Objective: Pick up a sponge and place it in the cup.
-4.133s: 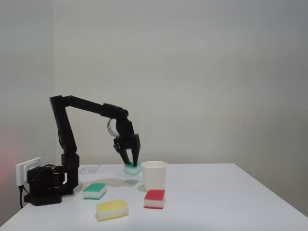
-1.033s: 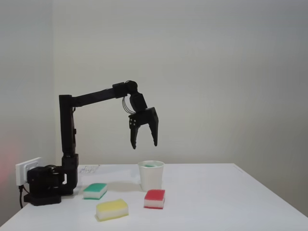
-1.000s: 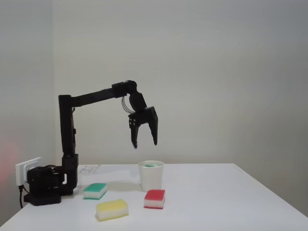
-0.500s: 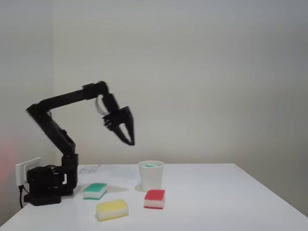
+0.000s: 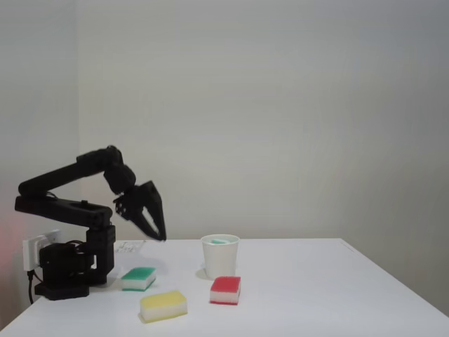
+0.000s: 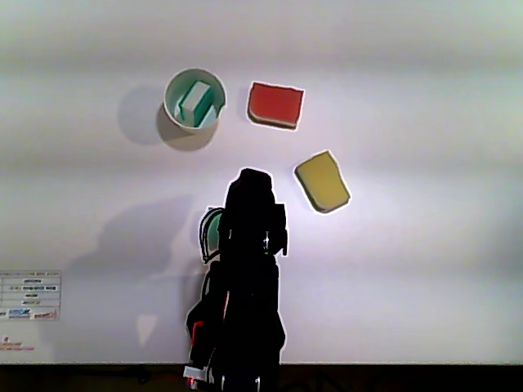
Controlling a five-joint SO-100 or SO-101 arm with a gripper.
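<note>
Teal-topped small sponge w/ white lower layer (image 6: 194, 99) sits inside the plain white tapered paper cup (image 5: 220, 261); from the other view I see it standing on edge, tilted, leaning toward the cup's right wall. In the fixed view just a sliver of teal (image 5: 219, 241) shows above the rolled rim (image 6: 174, 82).

Cup stands upright on the white desk (image 5: 316, 288). Just beside it, front-right in the fixed view, lies a red-topped sponge w/ white base (image 5: 225, 289); in the other view that red sponge (image 6: 276, 105) is right of the cup, close but not touching. Yellow sponge (image 5: 163, 305) lies nearer the front edge in the fixed view, left of the red one; other view puts it (image 6: 322, 180) below-right of the red one. Purer green-topped sponge w/ white base (image 5: 138, 278) sits left of the cup, near the arm base; in the other view only a green edge (image 6: 212, 230) peeks out from behind the arm.

My black hand (image 5: 156, 229) hangs in the air left of the cup, well apart from it, above the green sponge, pointing down-right. Fingers look slightly apart and carry nothing. Black arm (image 5: 66, 189) is folded back low over its base (image 5: 64, 270). White wall socket (image 5: 38, 247) w/ plug sits at the desk's left rear, and a small printed label (image 6: 30, 294) lies flat on the desk.
</note>
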